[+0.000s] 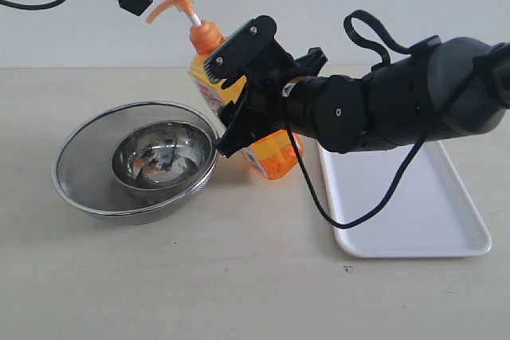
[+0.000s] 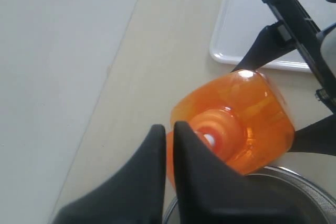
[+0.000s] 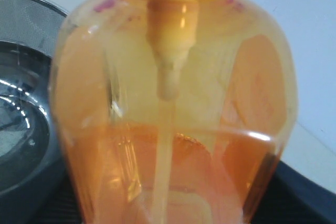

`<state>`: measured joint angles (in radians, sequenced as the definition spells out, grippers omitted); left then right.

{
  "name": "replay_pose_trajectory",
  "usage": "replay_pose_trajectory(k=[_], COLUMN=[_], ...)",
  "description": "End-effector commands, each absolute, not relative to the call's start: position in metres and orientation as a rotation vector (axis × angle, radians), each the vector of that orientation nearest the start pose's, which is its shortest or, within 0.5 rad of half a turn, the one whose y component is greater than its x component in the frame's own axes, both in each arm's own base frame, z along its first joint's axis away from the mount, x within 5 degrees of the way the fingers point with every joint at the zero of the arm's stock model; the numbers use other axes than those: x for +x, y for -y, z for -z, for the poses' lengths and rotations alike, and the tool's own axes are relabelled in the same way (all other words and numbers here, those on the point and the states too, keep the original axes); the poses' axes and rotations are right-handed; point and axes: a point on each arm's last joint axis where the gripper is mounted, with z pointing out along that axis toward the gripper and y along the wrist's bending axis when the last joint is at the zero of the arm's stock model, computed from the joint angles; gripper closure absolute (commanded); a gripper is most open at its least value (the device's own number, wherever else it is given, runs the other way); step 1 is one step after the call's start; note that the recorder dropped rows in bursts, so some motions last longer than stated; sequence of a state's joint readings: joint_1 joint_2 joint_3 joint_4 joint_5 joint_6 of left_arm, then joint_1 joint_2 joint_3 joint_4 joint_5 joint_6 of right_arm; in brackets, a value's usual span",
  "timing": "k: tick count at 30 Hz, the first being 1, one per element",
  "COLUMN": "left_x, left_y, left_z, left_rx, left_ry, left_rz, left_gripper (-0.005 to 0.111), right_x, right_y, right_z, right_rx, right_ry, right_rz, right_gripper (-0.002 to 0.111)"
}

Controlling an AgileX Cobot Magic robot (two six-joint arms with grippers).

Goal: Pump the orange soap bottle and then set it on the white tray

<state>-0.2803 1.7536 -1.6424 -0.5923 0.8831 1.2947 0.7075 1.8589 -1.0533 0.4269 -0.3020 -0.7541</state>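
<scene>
Orange soap bottle (image 1: 275, 157) tilts, clamped between right fingers (image 1: 241, 47); left fingers (image 2: 153, 174), together, top its pump (image 1: 170, 4).

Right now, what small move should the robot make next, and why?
Probably press the left gripper down on the pump head: it hangs shut right over it, the white stem stands extended, and the right gripper holds the tilted orange soap bottle, nozzle toward the steel bowl.
</scene>
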Motion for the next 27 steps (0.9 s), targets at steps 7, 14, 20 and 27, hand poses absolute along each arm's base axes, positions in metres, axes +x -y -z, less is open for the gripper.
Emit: replay_pose_trajectory(k=[7,14,20,27], left_x=[0.368,0.368,0.367,0.371], left_y=[0.151,0.151,0.151,0.153], left_z=[-0.321,-0.321,-0.32,-0.31], left_rx=[1.56,1.567,1.568,1.57], left_ry=[-1.879,-1.882,-1.885,-1.915], left_rz=[0.302,0.309,0.311,0.338], left_gripper=[0.102,0.102,0.102,0.102], right_x=[0.314,0.314,0.314,0.314], right_y=[-0.253,-0.253,-0.253,-0.253], right_z=[-0.203,-0.203,-0.203,-0.203], right_rx=[-0.944,-0.944,-0.944,-0.944], right_ry=[-1.737,-1.737,-1.737,-1.737], right_rz=[-0.097,-0.097,-0.097,-0.097], right_gripper=[0.108,0.108,0.108,0.108])
